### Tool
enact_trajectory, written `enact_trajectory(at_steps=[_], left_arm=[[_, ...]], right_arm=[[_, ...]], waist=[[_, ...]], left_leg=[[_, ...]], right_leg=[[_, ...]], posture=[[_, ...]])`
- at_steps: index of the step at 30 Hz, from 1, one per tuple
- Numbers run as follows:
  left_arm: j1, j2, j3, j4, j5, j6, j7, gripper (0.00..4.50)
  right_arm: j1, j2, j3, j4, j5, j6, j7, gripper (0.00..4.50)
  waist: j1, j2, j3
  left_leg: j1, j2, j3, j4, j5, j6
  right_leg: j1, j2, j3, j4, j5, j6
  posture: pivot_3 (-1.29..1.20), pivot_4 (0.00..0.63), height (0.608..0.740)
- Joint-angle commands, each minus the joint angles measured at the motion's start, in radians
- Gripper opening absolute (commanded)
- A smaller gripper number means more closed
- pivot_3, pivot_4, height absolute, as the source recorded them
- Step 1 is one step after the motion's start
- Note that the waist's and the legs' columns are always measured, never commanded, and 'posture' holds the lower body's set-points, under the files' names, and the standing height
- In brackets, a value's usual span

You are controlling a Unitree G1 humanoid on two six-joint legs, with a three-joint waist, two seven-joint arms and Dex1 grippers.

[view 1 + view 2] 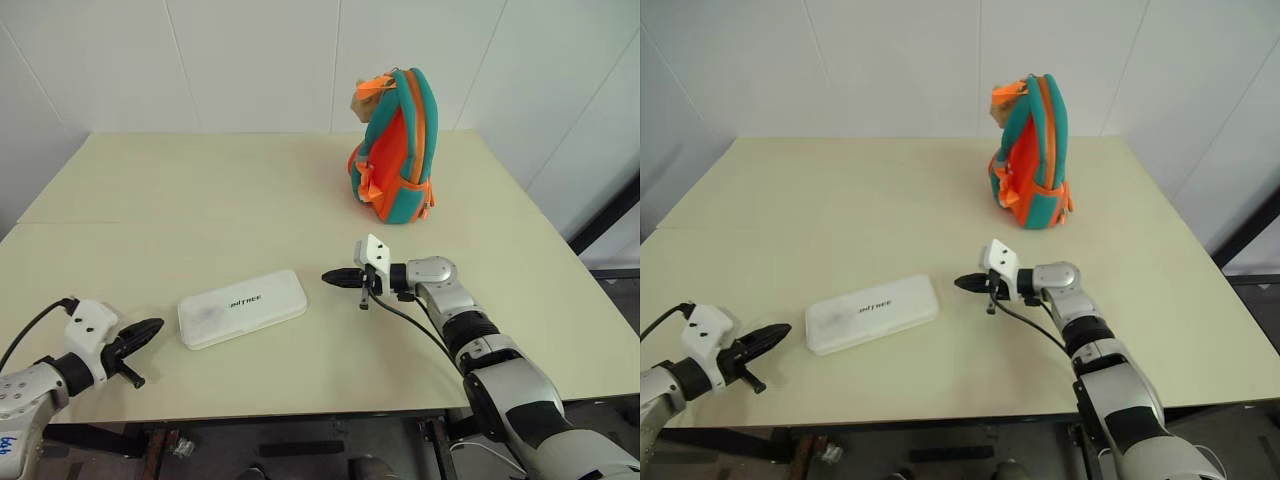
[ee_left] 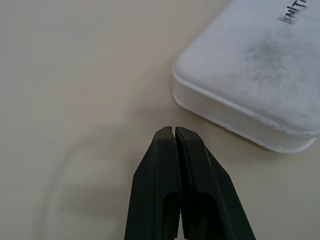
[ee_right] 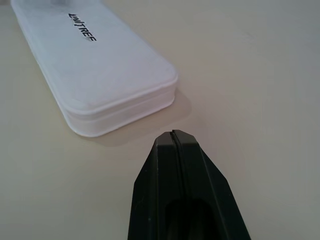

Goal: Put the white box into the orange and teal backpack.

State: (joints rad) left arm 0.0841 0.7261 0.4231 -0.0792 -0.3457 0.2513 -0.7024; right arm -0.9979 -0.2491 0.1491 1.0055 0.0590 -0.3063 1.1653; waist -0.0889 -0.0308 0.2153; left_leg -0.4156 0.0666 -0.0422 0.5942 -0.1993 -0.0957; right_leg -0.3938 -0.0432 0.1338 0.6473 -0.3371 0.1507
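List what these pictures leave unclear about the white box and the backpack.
- Orange and teal backpack: head views show it upright from one side; whether its zipper is open cannot be told.
- White box: its far end is cut off by the edge in the left wrist view; a seam shows, its contents do not.
- Tan charm: too small to identify.

The two head views look from above and down over the table (image 1: 250, 190), facing the backpack (image 1: 398, 150) at the far side. Each wrist view looks low and very near along closed fingers toward one end of the white box (image 1: 242, 307), which all views share.
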Motion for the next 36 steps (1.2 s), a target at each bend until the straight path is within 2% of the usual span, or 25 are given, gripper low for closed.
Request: enact_trajectory(at_steps=[1,7,14,22,28,36], left_arm=[[-0.035,-0.011,-0.043,-0.030,0.018,0.024,0.028,0.10],[-0.119,-0.031,-0.115,-0.002,0.029,0.029,0.029,0.10],[-0.190,-0.045,-0.171,0.034,0.042,0.026,0.007,0.10],[-0.327,-0.113,-0.294,0.110,0.076,0.013,-0.029,0.10],[-0.375,-0.164,-0.357,0.136,0.090,0.009,-0.056,0.10],[-0.401,-0.207,-0.380,0.163,0.104,0.019,-0.062,0.10]], right_arm=[[-0.014,0.028,-0.009,0.006,-0.002,-0.020,-0.009,0.00],[0.027,0.062,-0.008,-0.051,0.012,0.000,0.018,0.00],[0.104,0.046,0.000,-0.181,0.027,0.064,0.050,0.00],[0.246,-0.053,-0.015,-0.449,0.067,0.218,0.066,0.00],[0.338,-0.133,-0.041,-0.621,0.095,0.321,0.042,0.00],[0.403,-0.180,-0.070,-0.706,0.111,0.394,-0.006,0.00]], waist=[[0.000,0.000,0.000],[0.002,0.000,0.000],[0.005,0.000,0.000],[0.019,0.000,0.000],[0.032,0.000,0.000],[0.037,0.000,0.000]], left_leg=[[0.000,0.000,0.000,0.000,0.000,0.000],[0.001,0.000,0.000,0.000,0.000,0.000],[0.003,0.000,0.000,0.000,0.000,0.000],[0.004,-0.001,0.000,0.000,0.000,-0.001],[0.005,0.000,0.000,0.000,0.000,-0.001],[0.010,-0.001,0.000,0.001,0.000,0.000]], right_leg=[[0.000,0.000,0.000,0.000,0.000,0.000],[0.001,0.000,0.000,0.001,0.000,0.000],[0.002,0.000,0.000,0.001,0.000,0.000],[0.004,0.000,0.000,0.001,0.000,0.000],[0.005,0.000,0.000,0.001,0.000,0.000],[0.013,0.000,0.000,-0.004,0.000,0.001]], posture=[[0.00,0.150,0.740],[0.00,0.150,0.740],[0.00,0.150,0.740],[0.00,0.150,0.740],[0.00,0.150,0.740],[0.00,0.150,0.740]])
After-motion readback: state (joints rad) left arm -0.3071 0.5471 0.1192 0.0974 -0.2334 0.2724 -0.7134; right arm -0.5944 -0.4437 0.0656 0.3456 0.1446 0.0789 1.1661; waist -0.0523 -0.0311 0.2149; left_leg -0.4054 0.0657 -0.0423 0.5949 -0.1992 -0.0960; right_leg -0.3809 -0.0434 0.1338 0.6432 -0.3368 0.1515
